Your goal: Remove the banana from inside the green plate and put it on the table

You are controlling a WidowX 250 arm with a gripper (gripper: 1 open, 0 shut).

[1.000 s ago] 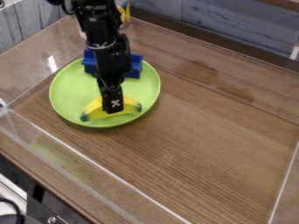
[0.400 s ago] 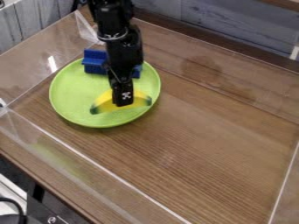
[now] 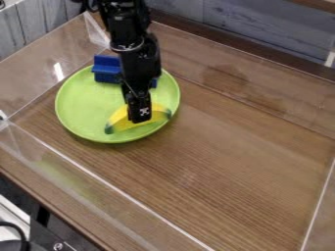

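Now the black gripper (image 3: pixel 139 112) is right down at the banana (image 3: pixel 136 120), its fingertips over the middle of the curve, where a small, bent thing like this should balance best. The jaws look partly open, neither wide nor closed up, and whether they have hold of the fruit I can't tell; the fingers hide that contact. The banana itself lies in the near right part of the green plate (image 3: pixel 81 125), inside the rim, one tip pointing left. Behind it, at the far side, sits the blue block (image 3: pixel 110 69), and the arm comes in over that side, presumably to leave the near rim free. Bare wood on the table (image 3: pixel 236 147) stretches off to the right, so a lift and a swing that way looks the sensible route, once the grip is sure.
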